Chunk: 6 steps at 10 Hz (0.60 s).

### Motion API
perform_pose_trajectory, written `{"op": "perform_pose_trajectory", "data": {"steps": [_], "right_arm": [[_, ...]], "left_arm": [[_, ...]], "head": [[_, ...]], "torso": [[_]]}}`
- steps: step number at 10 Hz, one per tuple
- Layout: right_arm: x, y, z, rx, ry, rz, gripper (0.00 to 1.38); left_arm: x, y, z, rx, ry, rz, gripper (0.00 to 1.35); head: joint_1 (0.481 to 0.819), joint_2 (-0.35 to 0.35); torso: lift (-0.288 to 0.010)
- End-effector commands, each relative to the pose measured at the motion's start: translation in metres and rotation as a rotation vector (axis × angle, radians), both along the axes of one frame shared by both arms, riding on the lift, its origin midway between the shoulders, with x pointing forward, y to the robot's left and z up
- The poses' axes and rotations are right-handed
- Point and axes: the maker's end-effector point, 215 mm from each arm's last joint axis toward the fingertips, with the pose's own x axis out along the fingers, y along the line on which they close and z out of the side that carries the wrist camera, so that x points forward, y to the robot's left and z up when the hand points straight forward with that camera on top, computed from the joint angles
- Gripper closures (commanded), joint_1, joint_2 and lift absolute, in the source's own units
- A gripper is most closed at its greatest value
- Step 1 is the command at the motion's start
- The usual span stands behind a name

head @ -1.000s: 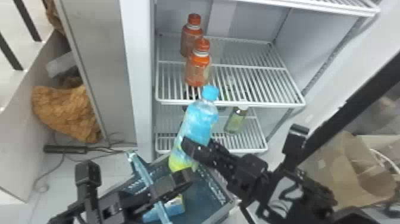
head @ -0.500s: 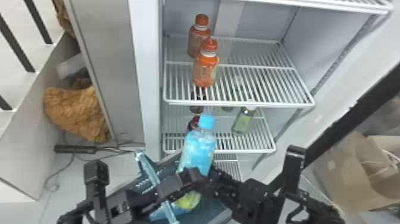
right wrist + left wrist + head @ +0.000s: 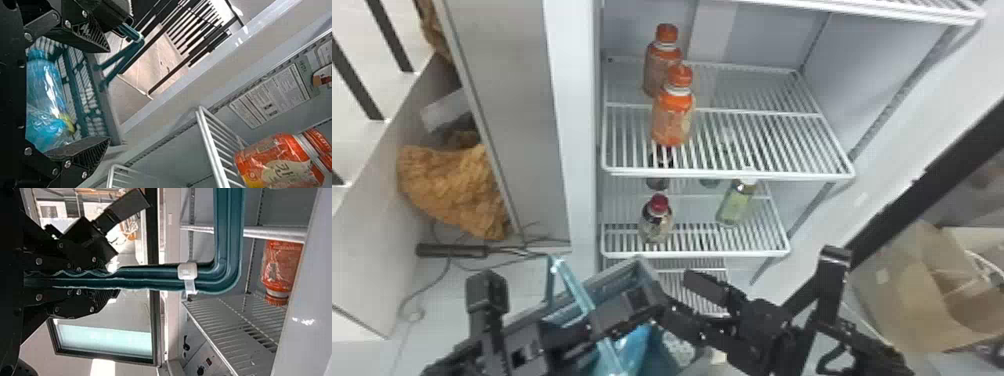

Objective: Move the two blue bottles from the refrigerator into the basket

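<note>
Inside the basket (image 3: 612, 274) lies blue bottle material (image 3: 633, 345), low between its walls. My left gripper (image 3: 624, 306) is at the basket handle (image 3: 580, 295); in the left wrist view, the left gripper (image 3: 105, 280) is shut on the teal handle (image 3: 156, 279). Over the basket's right side stands my right gripper (image 3: 691, 304), fingers spread and holding nothing. From the right wrist, the right gripper (image 3: 109, 94) is open, with a blue bottle (image 3: 46, 84) and more blue wrapping (image 3: 49, 131) beyond it, against the basket's mesh wall (image 3: 84, 84).
Orange bottles (image 3: 673, 117) stand on the upper refrigerator shelf (image 3: 762, 140). Below are a red-capped dark bottle (image 3: 657, 220) and a green bottle (image 3: 736, 202) on a lower rack. A cardboard box (image 3: 907, 285) is at the right, and a side wall (image 3: 577, 125) borders the refrigerator's left.
The blue bottle, earlier upright at my right gripper, has gone down into the basket. My right gripper has let go and now stands open. The view has shifted slightly.
</note>
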Motion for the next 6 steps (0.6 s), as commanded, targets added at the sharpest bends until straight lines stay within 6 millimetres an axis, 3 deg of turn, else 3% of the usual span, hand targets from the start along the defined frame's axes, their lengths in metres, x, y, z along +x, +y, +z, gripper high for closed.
{"op": "perform_pose_trajectory", "data": {"steps": [1, 2, 4, 6], "right_arm": [[0.004, -0.009, 0.002, -0.007, -0.015, -0.025, 0.27], [0.009, -0.016, 0.008, -0.006, -0.048, -0.048, 0.27], [0.023, -0.049, 0.014, 0.016, -0.162, -0.145, 0.27], [0.025, -0.104, 0.011, -0.028, -0.266, -0.289, 0.28]], "left_arm": [[-0.001, 0.000, 0.000, -0.004, 0.003, 0.002, 1.20], [-0.001, -0.001, 0.000, -0.003, 0.004, 0.000, 1.20], [-0.001, -0.001, -0.001, -0.001, 0.003, 0.002, 1.20], [-0.003, -0.001, -0.002, -0.003, 0.011, 0.003, 1.20]], "head": [[0.695, -0.199], [0.695, -0.208], [0.695, -0.231], [0.695, -0.292]], "torso": [[-0.010], [-0.010], [-0.010], [-0.010]]}}
